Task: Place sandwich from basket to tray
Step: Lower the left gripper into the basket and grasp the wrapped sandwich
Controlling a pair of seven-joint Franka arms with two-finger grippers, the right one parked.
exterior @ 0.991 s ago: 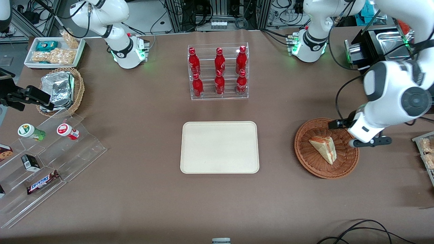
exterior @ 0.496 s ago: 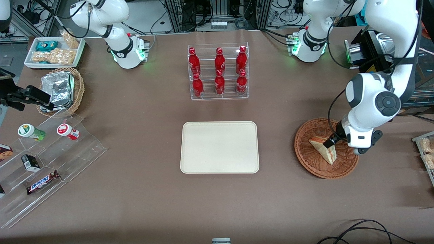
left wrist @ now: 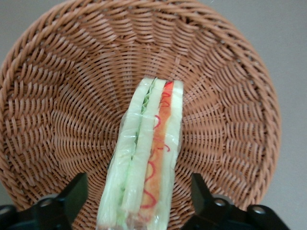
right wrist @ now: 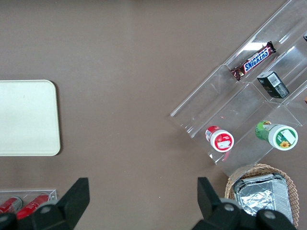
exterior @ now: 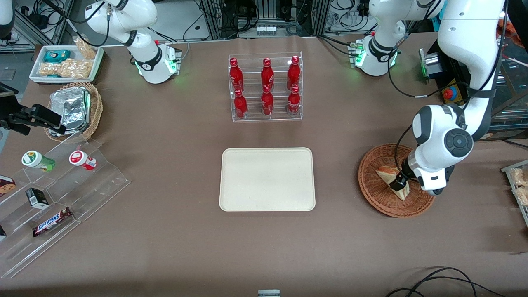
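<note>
- Reddish-brown wicker basket (exterior: 377, 194) sits near my end of the table, well apart from the tray (exterior: 267, 179) at the table's middle.
- My gripper (exterior: 398, 182) is still above the basket, its two fingers (left wrist: 72, 194) spread wide, one on each side of the sandwich (left wrist: 146, 163), not gripping it.
- Sandwich stands on edge in the basket, its layered side up.
- Tray holds nothing.

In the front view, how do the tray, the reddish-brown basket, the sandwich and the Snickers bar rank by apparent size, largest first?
1. Tray
2. Basket
3 and 4. Snickers bar and sandwich: unsure, since the gripper, open above the basket, hides part of the sandwich.
</note>
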